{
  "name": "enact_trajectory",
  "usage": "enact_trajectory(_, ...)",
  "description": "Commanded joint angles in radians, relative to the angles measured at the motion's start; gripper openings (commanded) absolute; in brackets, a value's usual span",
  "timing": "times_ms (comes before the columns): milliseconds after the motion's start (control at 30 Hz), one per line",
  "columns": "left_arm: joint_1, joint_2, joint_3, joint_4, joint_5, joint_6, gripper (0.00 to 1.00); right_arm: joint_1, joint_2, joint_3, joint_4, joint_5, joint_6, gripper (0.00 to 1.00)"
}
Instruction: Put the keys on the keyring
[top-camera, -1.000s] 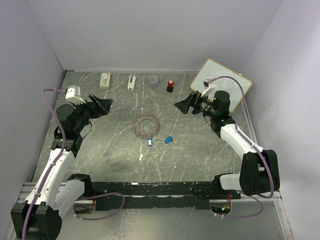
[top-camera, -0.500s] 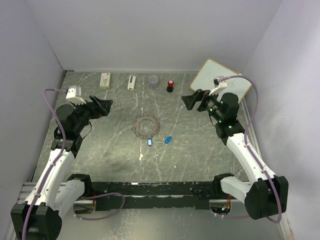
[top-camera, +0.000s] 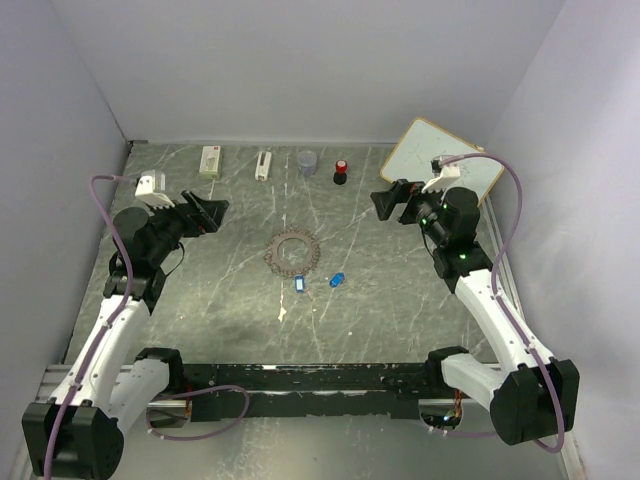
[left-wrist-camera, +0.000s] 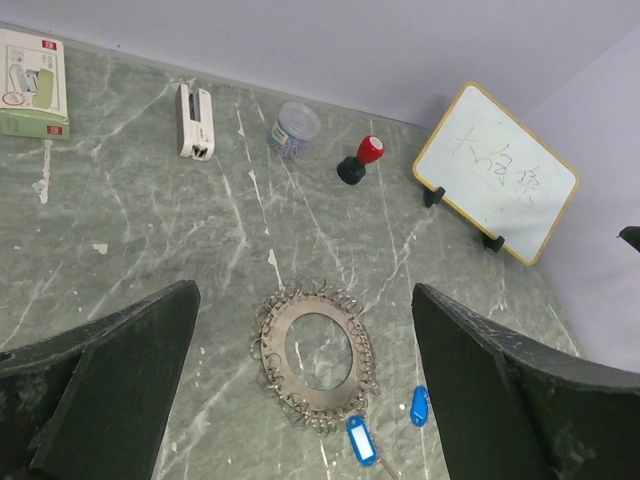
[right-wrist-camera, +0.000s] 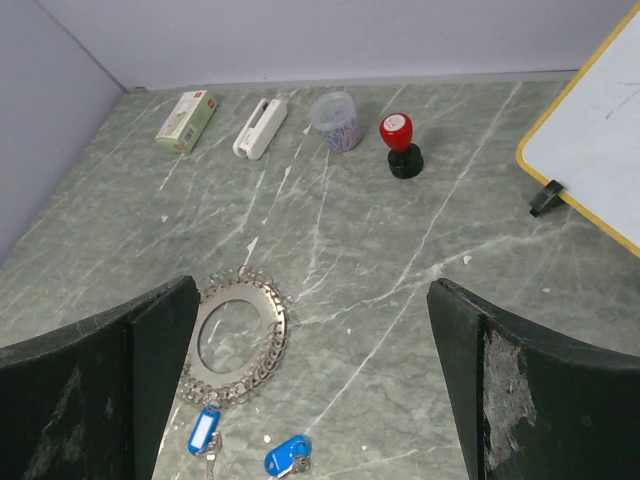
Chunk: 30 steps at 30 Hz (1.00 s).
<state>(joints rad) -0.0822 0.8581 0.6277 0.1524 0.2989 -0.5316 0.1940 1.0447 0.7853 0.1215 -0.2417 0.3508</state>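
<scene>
The keys (left-wrist-camera: 361, 440) lie flat on the table (top-camera: 400, 300), just beside the near edge of the keyring (left-wrist-camera: 270, 350), which lies flat at mid-table. The keys look tiny, light and smooth, likely to skid on the hard top; I would pinch one across its blue head. The keyring looks stiff and thin, its fringe of small loops perhaps loose, so take its plain band. The left hand (top-camera: 205, 212) and right hand (top-camera: 385, 203) hover spread wide and empty, well apart from both.

Both arms raised, elbows bent. Left gripper (top-camera: 204, 212) and right gripper (top-camera: 387, 200) angled inward and nearly level, jaws spread wide, nothing held.
</scene>
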Motion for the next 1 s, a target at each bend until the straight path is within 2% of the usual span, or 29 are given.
enact_trajectory(0,-0.005,-0.002,0.016,0.016,0.021,0.007,1.00,0.005,-0.015,0.008,-0.018,0.032,-0.019,1.00)
enact_trajectory(300,-0.008,0.000,0.018,0.010,0.019,0.011,1.00,0.005,-0.014,0.009,-0.009,0.037,-0.008,1.00)
enact_trajectory(400,-0.014,0.015,0.010,0.057,0.070,0.004,0.99,0.009,0.006,0.020,-0.014,0.001,-0.008,1.00)
enact_trajectory(533,-0.088,0.089,0.035,0.096,0.102,0.023,1.00,0.057,0.042,0.032,0.001,-0.020,-0.009,1.00)
enact_trajectory(700,-0.260,0.176,0.121,-0.003,-0.073,0.107,0.99,0.178,0.102,0.086,-0.048,0.119,-0.059,1.00)
enact_trajectory(900,-0.293,0.173,0.134,-0.025,-0.131,0.116,1.00,0.200,0.092,0.079,-0.061,0.241,-0.074,1.00)
enact_trajectory(967,-0.294,0.173,0.142,-0.041,-0.152,0.121,1.00,0.200,0.070,0.060,-0.052,0.335,-0.099,1.00)
